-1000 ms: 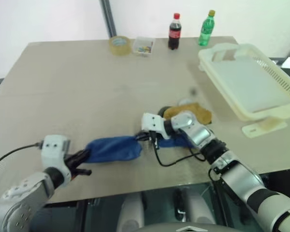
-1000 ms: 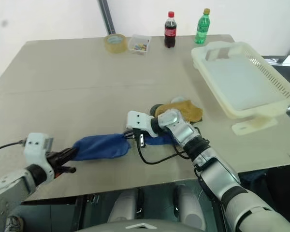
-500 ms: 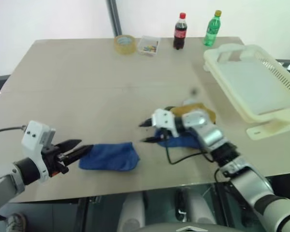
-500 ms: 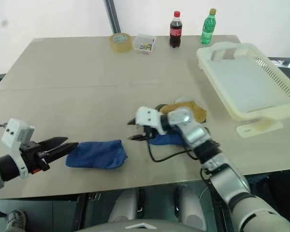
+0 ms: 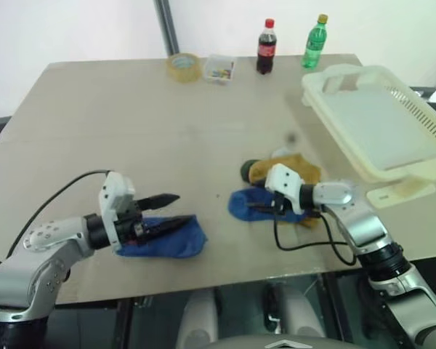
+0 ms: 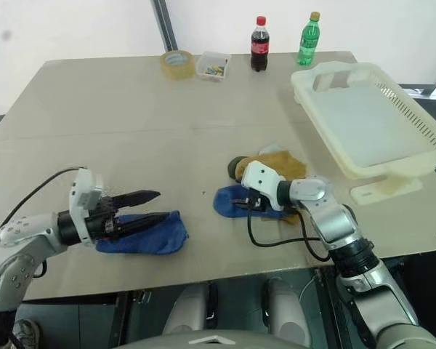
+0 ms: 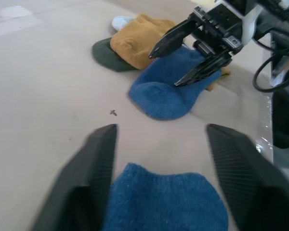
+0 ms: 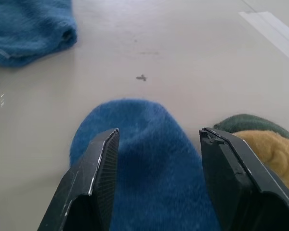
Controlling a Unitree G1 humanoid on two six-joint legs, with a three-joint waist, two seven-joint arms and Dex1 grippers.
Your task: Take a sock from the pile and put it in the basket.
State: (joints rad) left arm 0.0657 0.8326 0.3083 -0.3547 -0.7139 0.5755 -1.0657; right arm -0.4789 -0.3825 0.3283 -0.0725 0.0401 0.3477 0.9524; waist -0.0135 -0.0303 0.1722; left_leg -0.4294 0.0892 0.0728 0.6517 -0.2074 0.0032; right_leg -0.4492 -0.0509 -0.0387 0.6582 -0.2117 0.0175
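Note:
The pile (image 5: 283, 174) lies at the table's middle right: a mustard sock (image 5: 287, 169), a dark green one (image 5: 248, 171), a pale grey scrap behind, and a blue sock (image 5: 245, 206) at its near left edge. My right gripper (image 5: 258, 209) hovers open over that blue sock, whose toe (image 8: 144, 154) lies between its fingers (image 8: 94, 183). A second blue sock (image 5: 167, 236) lies alone near the front left. My left gripper (image 5: 176, 209) is open just above it, pointing right toward the pile. The cream basket (image 5: 414, 171) stands empty at the right edge.
At the table's far edge stand a tape roll (image 5: 183, 67), a small clear box (image 5: 219, 69), a cola bottle (image 5: 264, 48) and a green bottle (image 5: 313, 42). A black cable (image 5: 305, 246) loops from my right wrist onto the table.
Both grippers went from shut to open, and the blue sock between them now lies loose. The left gripper swung in over the loose one. The right drew back to the pile.

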